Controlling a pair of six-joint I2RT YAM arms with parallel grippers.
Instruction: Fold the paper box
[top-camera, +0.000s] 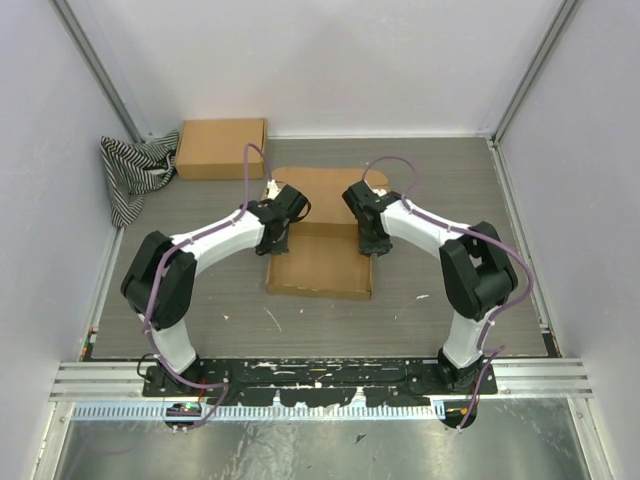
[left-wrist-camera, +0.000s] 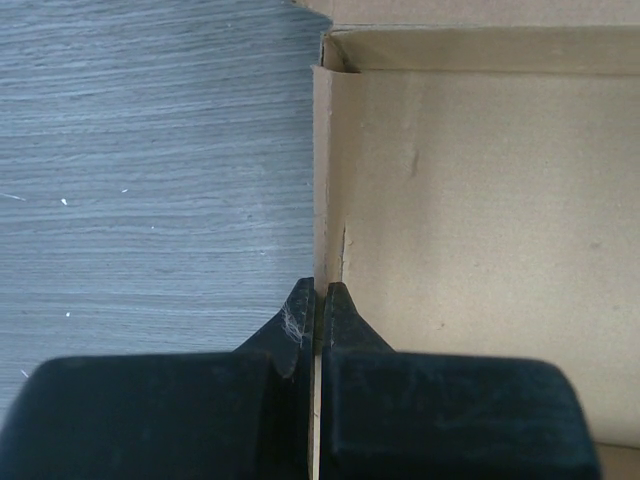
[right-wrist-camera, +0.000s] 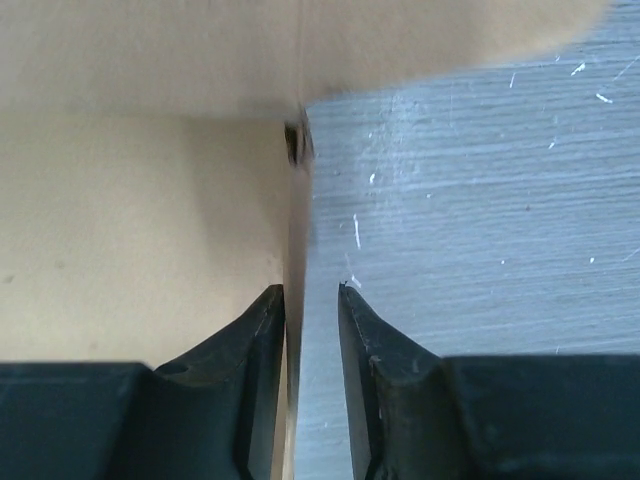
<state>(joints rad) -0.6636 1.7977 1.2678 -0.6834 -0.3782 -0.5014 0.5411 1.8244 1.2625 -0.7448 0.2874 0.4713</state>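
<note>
At the left wall of the paper box (top-camera: 320, 265), the left hand (left-wrist-camera: 318, 300) is clenched on the upright edge. The right hand (right-wrist-camera: 310, 300) straddles the right wall, apparently released. The box lies mid table (top-camera: 430, 200). Expect light, stiff, crease-prone board, so grip at the walls.

Overhead, the light is even and diffuse — the pale walls read bright without glare, and the grey worktop (top-camera: 420, 320) shows its grain crisply. Shadows are soft and short, the clearest a faint one hugging the near edge of the paper box (top-camera: 320, 262). In the left wrist view the left end effector (left-wrist-camera: 318, 290) is a near-black, slightly soft mass at the bottom with little surface detail, while the cardboard and worktop beyond it are sharp. In the right wrist view the right end effector (right-wrist-camera: 310, 292) is likewise dark; the cardboard at the top is blurred and washed warm — a thin shadow runs along the box wall.
</note>
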